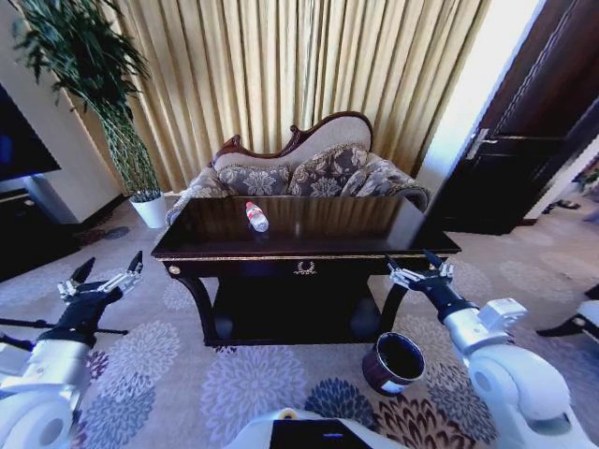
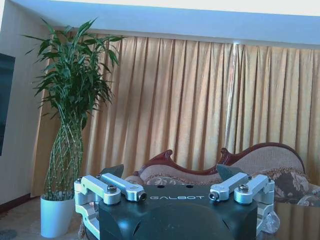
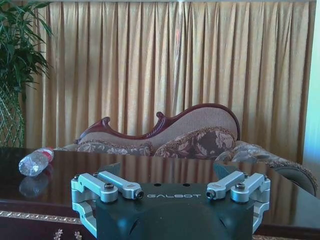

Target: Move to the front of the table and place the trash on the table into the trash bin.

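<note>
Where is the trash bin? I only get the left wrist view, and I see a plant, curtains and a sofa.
Observer: The trash bin sits on the carpet near the front right leg of the table, below the right claw.
Operator: Is there any trash to pick up?
Observer: A water bottle lies on its side on the tabletop, left of centre, nearer the sofa side.
Operator: Is the right claw holding anything?
Observer: No, it is open and empty, by the table's front right corner.
</note>
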